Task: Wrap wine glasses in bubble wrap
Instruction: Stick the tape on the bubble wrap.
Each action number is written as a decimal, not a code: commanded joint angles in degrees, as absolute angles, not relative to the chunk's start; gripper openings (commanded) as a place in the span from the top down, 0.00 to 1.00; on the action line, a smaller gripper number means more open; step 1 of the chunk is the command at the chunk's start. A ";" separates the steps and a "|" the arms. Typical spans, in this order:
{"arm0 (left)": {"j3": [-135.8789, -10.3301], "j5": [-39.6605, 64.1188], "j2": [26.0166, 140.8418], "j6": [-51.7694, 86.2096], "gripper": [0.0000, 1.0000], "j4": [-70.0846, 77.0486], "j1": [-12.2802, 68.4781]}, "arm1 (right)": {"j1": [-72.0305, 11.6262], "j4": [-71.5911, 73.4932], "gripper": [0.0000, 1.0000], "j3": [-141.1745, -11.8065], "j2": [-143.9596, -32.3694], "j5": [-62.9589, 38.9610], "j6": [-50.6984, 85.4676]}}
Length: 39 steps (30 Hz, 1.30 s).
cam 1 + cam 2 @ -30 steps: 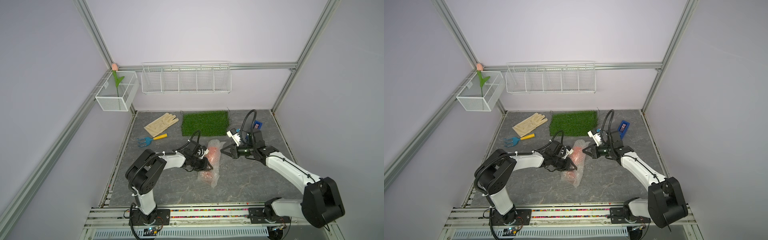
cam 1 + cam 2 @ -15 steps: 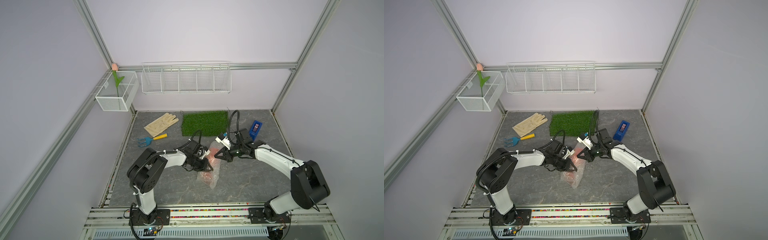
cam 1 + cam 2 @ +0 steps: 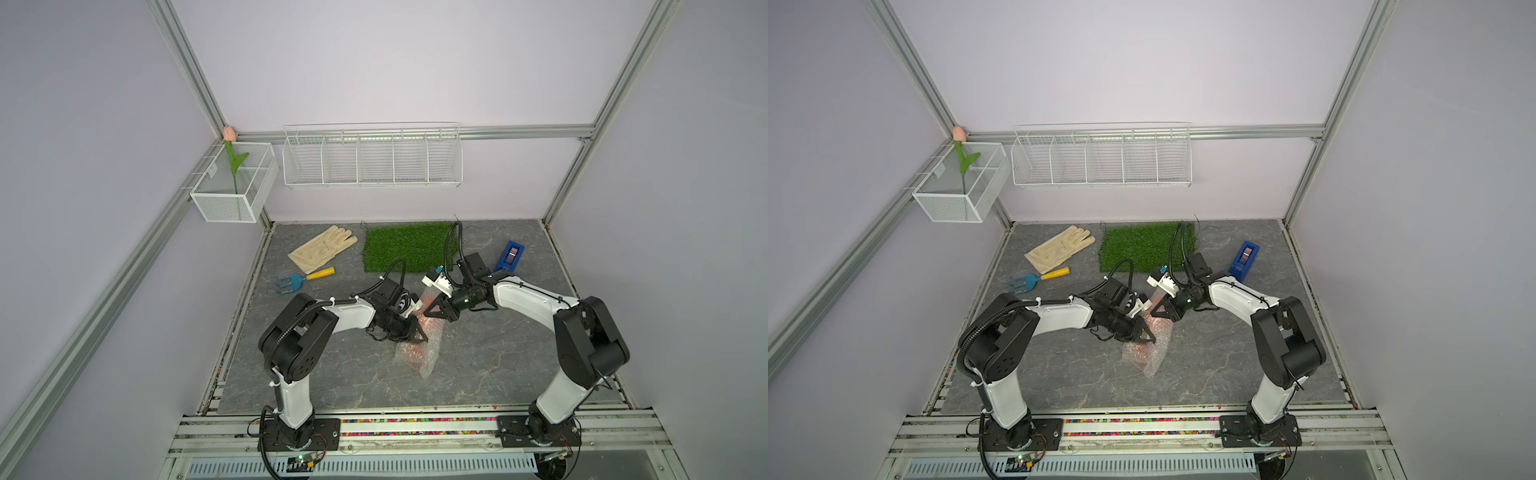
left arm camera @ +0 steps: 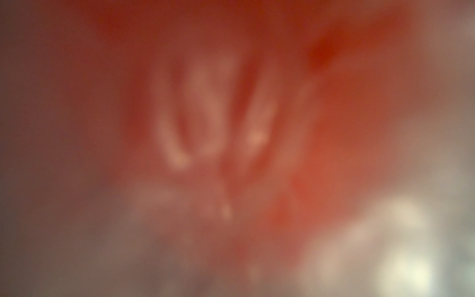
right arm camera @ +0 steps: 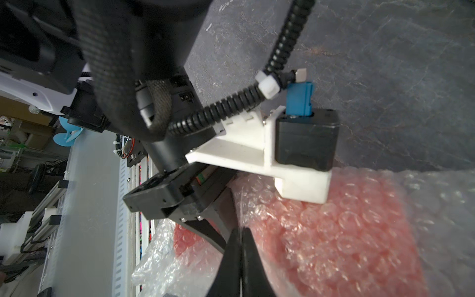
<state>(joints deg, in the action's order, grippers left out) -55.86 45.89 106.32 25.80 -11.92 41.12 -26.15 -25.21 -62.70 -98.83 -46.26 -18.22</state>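
Note:
The wine glass lies on the table as an orange-red shape inside the clear bubble wrap, which shows as a rumpled bundle in both top views. My left gripper is low on the bundle's left side and grips the wrapped glass. Its wrist view is only a red blur, and one of its dark fingers shows in the right wrist view. My right gripper sits at the bundle's far end. Its fingertips are pressed together on a raised fold of the wrap.
A green grass mat, a beige glove, a blue hand rake with a yellow handle and a blue tape dispenser lie further back. A wire basket and a mesh box hang on the walls.
My right gripper has swung left from beside the bundle to over its far end, staying shut. The left gripper has stayed on the bundle.

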 commanded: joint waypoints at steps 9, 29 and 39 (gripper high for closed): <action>-57.94 46.67 108.08 23.73 0.82 -14.24 40.78 | -27.02 -28.15 0.93 -64.67 -101.16 -42.98 -21.26; -57.00 47.47 106.11 24.26 0.82 -14.41 40.69 | -29.44 -26.43 0.77 -64.40 -100.20 -34.03 -21.37; -56.25 47.35 106.30 24.57 0.82 -13.93 40.69 | -29.21 -26.02 0.64 -64.48 -97.46 -35.15 -22.43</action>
<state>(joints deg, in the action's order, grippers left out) -56.47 46.54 106.85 24.95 -12.56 40.75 -29.85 -26.28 -63.90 -98.54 -37.36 -20.69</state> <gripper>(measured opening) 0.186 0.353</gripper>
